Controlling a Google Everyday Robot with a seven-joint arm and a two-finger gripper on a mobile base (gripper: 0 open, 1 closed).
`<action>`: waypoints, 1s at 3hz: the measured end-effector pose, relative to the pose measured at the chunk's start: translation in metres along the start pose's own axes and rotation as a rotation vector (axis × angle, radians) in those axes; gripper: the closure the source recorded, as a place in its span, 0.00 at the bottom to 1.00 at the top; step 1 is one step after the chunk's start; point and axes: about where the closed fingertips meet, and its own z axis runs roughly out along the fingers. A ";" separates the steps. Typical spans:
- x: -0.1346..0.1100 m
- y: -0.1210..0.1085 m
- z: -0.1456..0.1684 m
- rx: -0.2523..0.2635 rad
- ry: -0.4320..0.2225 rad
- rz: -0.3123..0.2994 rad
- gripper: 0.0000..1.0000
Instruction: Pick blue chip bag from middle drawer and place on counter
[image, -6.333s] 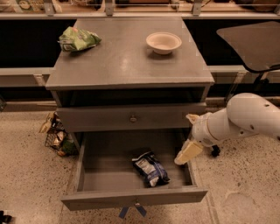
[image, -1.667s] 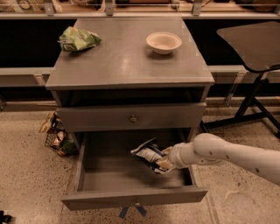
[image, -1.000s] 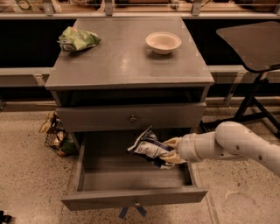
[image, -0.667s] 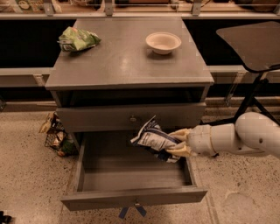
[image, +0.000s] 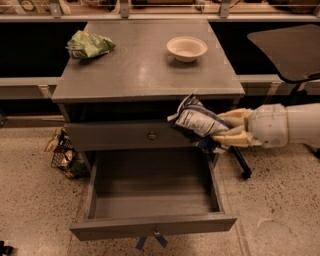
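Note:
My gripper (image: 220, 129) comes in from the right and is shut on the blue chip bag (image: 195, 121), a dark blue foil bag with a white-grey panel. It holds the bag in the air in front of the cabinet's right side, just below the counter's front edge and above the open drawer. The open drawer (image: 152, 226) is pulled out with nothing visible inside. The closed drawer front (image: 125, 136) with its round knob is above it. The grey counter (image: 135, 65) is on top.
A light green snack bag (image: 87, 44) lies at the counter's back left. A white bowl (image: 186, 48) stands at the back right. A wire basket of items (image: 64, 156) sits on the floor at the cabinet's left. A dark chair (image: 287, 45) stands at the right.
My gripper took hold of the blue chip bag in the drawer and lifted it up and right, from the drawer floor to just below counter height.

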 end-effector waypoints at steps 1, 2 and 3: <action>-0.040 -0.031 -0.013 0.026 0.035 -0.051 1.00; -0.055 -0.071 0.008 0.054 0.124 -0.091 1.00; -0.079 -0.120 0.041 0.091 0.176 -0.139 1.00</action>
